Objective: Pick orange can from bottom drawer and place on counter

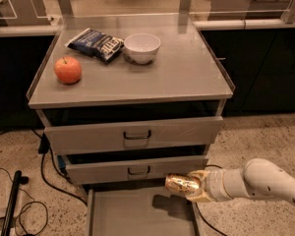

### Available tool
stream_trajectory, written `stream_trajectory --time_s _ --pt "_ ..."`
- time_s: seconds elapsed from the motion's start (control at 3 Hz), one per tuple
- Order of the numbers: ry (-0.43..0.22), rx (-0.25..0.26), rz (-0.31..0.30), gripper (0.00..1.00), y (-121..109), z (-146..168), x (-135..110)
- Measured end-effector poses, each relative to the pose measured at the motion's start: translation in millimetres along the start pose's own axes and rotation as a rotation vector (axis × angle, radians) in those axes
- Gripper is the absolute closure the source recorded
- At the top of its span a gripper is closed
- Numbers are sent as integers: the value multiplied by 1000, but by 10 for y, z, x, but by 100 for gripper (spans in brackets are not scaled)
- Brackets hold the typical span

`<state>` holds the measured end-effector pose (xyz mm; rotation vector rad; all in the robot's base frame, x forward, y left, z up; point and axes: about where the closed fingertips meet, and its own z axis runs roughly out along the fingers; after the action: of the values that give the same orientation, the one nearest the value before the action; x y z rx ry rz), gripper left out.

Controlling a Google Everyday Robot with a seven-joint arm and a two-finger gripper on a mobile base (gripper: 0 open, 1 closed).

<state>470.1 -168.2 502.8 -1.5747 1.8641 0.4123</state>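
Nearest, at the lower edge, the bottom drawer [132, 215] stands pulled out, its flat grey floor bare where it shows. Just above its right rear part hangs the gripper [193, 186], reaching in from the right on a pale arm [265, 181]. Its fingers are clamped on the can [179, 184], which lies on its side with one end pointing left. The can is clear of the drawer floor and throws a dark shadow onto it. It sits level with the lower front of the middle drawer [103, 171], just before its right half.

The middle drawer is slightly out, and the top drawer [88, 136] above it is also pulled a little forward; each has a loop handle at its centre. To the left, a dark cable [48, 173] trails over the speckled floor [10, 146] beside the cabinet.

Higher and farther back lies the counter [172, 73]. An apple [68, 70] rests near its left front. Behind that, a dark bag [95, 44] lies flat, touching or just beside a white bowl [142, 47] to its right. The counter's front right corner is well apart from all three.
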Motion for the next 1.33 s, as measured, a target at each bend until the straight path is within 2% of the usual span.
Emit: stream_trajectory --time_s 0.67,1.0,1.33 --pt "-99 -22 -159 100 -39 -590 -790" --pt "-138 -27 -213 100 -90 -897 -1138" --pt "-127 -18 -254 100 -175 -1194 -1452"
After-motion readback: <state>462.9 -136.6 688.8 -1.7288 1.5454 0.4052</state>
